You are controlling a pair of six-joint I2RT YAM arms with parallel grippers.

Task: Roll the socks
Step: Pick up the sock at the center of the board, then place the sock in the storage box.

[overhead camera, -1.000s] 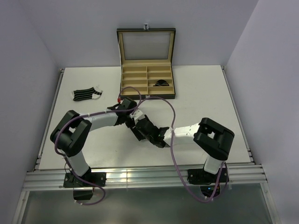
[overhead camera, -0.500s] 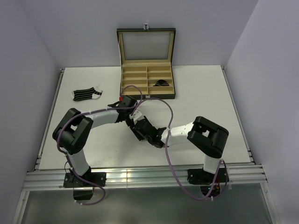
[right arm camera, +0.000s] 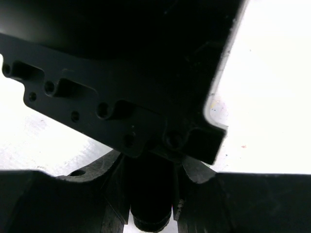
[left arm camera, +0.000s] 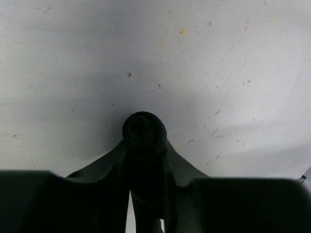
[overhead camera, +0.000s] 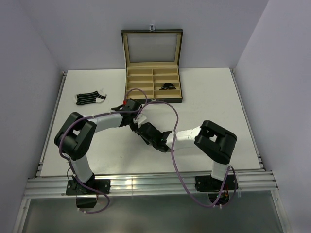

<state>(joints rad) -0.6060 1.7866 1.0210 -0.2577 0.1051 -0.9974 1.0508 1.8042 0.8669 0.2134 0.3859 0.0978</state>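
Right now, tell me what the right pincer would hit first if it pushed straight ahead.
Most likely the left arm's black housing: in the right wrist view it fills the space just ahead of the right pincer. Bare table shows only beside it. The gap is hard to judge.

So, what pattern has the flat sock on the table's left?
The sock: black, thin white stripes; top external view.

Striped sock (overhead camera: 90, 98) lies flat; black rolled sock (left arm camera: 144, 133) is gripped.
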